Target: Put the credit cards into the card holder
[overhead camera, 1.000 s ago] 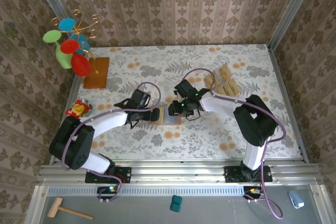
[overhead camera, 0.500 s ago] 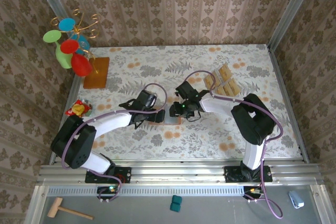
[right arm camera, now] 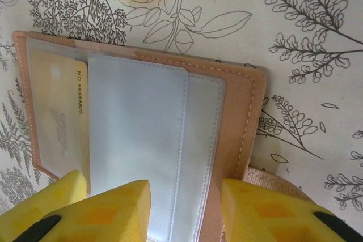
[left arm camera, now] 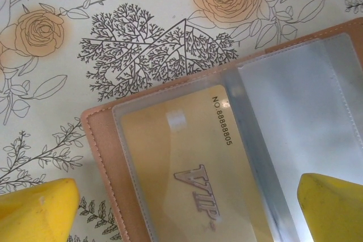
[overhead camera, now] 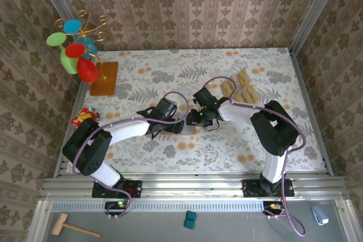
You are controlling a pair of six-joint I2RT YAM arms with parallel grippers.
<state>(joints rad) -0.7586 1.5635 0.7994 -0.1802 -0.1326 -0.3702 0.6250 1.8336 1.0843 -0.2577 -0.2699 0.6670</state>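
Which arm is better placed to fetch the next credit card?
Probably the right. The loose credit cards lie on its side, just beyond the right end effector; the left end effector, though open, would have to reach across.

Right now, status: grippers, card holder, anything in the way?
Left gripper wide open over card holder. Right gripper part open at its edge. One credit card inside. Nothing blocking.

You see the card holder (right arm camera: 238, 100) lying open on the floral table (right arm camera: 306, 26), w/ one gold credit card (right arm camera: 54, 117) in its left clear pocket. The right pincer (right arm camera: 185, 192) has yellow fingers apart over holder's right part.
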